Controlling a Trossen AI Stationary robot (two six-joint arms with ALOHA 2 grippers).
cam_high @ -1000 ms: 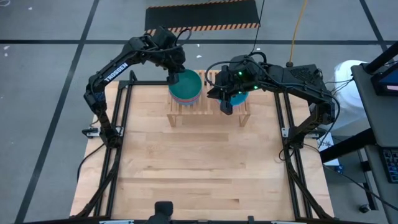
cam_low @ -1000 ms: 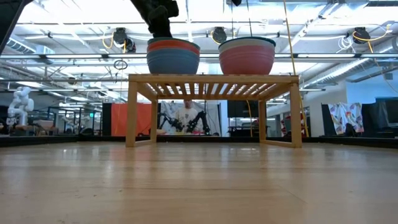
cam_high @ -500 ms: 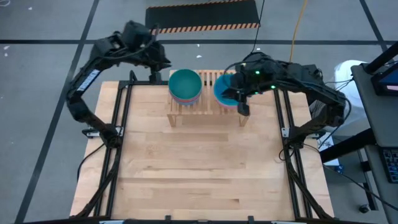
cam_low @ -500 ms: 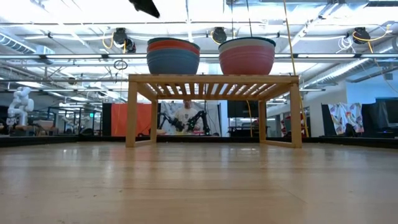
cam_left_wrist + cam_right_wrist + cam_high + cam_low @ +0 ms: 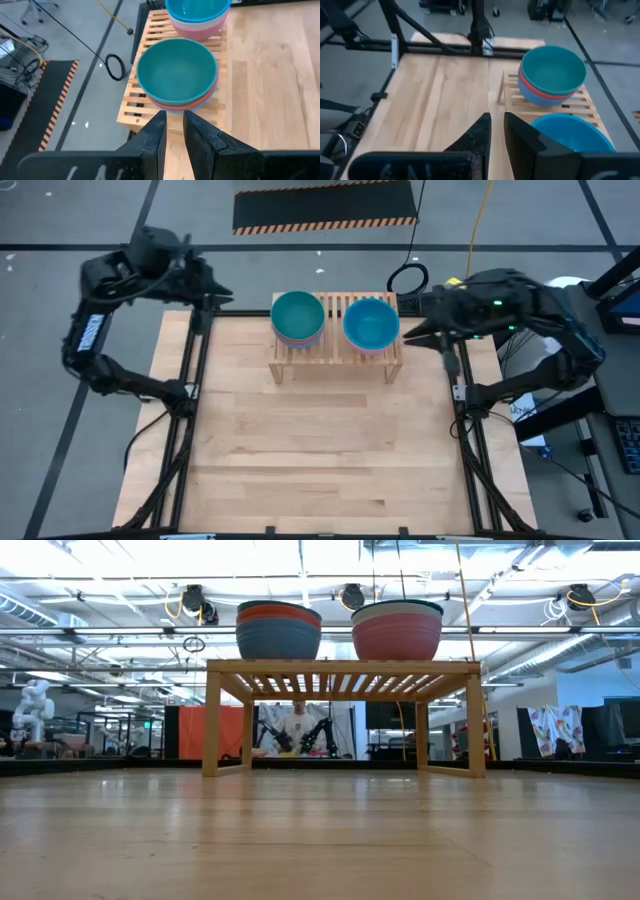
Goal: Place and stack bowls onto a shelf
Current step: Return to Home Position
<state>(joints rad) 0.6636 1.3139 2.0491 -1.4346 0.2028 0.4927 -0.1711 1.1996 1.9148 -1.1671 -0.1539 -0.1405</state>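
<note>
High view — two bowl stacks (image 5: pixel 298 318) on shelf (image 5: pixel 335 352) | lower bowls hidden | both end effectors narrow, empty

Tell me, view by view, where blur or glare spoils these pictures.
High view: even light, shelf sharp, pale glints on the floor. Low view: bright ceiling lamps behind the bowls; near tabletop soft. Left wrist view: fingers and teal bowl sharp. Right wrist view: soft throughout.
</note>
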